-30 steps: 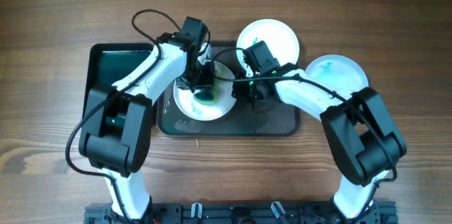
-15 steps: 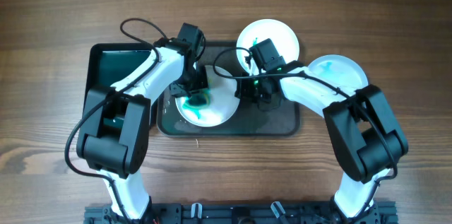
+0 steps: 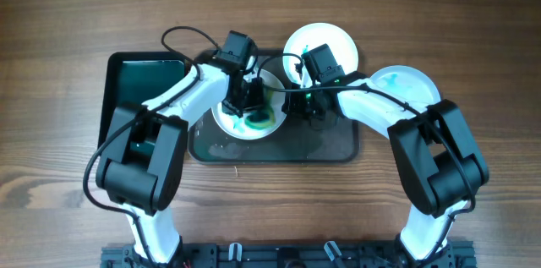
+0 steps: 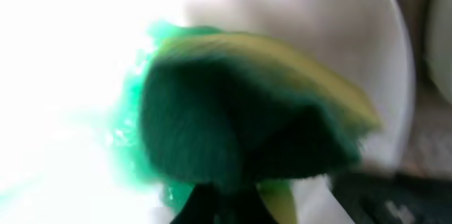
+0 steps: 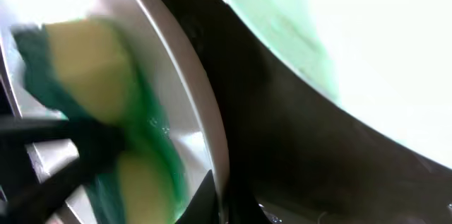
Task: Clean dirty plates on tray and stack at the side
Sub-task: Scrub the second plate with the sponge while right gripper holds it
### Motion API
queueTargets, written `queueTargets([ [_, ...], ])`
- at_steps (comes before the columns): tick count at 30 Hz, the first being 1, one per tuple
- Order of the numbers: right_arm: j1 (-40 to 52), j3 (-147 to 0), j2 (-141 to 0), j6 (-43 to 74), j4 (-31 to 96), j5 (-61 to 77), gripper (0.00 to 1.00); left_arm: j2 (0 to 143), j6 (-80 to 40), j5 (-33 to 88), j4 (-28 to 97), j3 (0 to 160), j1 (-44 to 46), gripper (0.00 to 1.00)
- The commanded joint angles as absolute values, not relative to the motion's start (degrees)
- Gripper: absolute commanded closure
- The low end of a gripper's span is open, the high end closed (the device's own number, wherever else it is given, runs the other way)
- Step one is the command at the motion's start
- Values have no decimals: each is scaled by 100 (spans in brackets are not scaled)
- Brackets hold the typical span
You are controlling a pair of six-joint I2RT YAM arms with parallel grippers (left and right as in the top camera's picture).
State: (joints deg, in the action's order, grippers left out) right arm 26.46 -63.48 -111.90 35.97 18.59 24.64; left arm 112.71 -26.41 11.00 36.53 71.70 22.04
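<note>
A white plate (image 3: 230, 124) smeared with teal lies on the dark grey tray (image 3: 330, 145). My left gripper (image 3: 251, 106) is shut on a green and yellow sponge (image 4: 247, 132) pressed onto this plate (image 4: 339, 26). My right gripper (image 3: 293, 101) is shut on the plate's right rim (image 5: 191, 75), one finger on each side. The sponge (image 5: 92, 68) shows beyond the rim in the right wrist view. A second plate (image 3: 325, 41) sits at the tray's back edge. A third plate (image 3: 410, 86) with teal marks lies on the table at the right.
A smaller black tray (image 3: 139, 90) with a teal inside stands to the left of the grey tray. Bare wooden table lies in front of and behind the trays. The grey tray's dark floor (image 5: 296, 153) fills the lower right wrist view.
My left gripper swept the sponge to the left over the plate and then back to the right. The right gripper stayed on the plate's rim.
</note>
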Motion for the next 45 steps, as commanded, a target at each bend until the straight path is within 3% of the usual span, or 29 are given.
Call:
queueTargets([
  [1, 2703, -6383, -11231, 3553, 1931, 2836, 96, 11459, -3603, -2443, 3791, 7111, 2001, 96],
  [4, 2703, -6383, -11231, 3557, 1931, 2816, 96, 11459, -4108, -2862, 4316, 7109, 2001, 96],
  [7, 2703, -6383, -11229, 3557, 1931, 2816, 96, 11459, -3972, -2178, 4711, 7109, 2001, 96],
  [10, 2703, -6383, -11231, 3557, 1929, 2814, 96, 11459, -2477, -248, 4742, 7109, 2003, 96],
  [14, 2703, -6383, -11231, 3564, 1929, 2816, 96, 11459, -91, 3411, 5070, 7109, 2003, 96],
  [17, 2703, -6383, -11231, 3597, 1929, 2814, 96, 11459, 298, 4171, 5061, 7109, 2003, 96],
  [20, 2703, -6383, -11231, 3597, 1931, 2816, 96, 11459, 276, 4058, 4676, 7109, 2001, 96],
  [23, 2703, -6383, -11231, 3597, 1931, 2816, 96, 11459, 3, 2969, 4106, 7109, 2012, 96],
  [30, 2703, -6383, -11231, 3597, 1931, 2814, 96, 11459, -2290, -1927, 3800, 7109, 2001, 96],
  [33, 2703, -6383, -11231, 3594, 1933, 2814, 96, 11459, -3061, -3059, 4226, 7109, 1994, 96],
  [37, 2703, -6383, -11231, 3597, 1931, 2794, 96, 11459, -3529, -2936, 4727, 7109, 2003, 96],
  [45, 2703, -6383, -11229, 3597, 1933, 2794, 96, 11459, -2867, -742, 5374, 7109, 2003, 96],
])
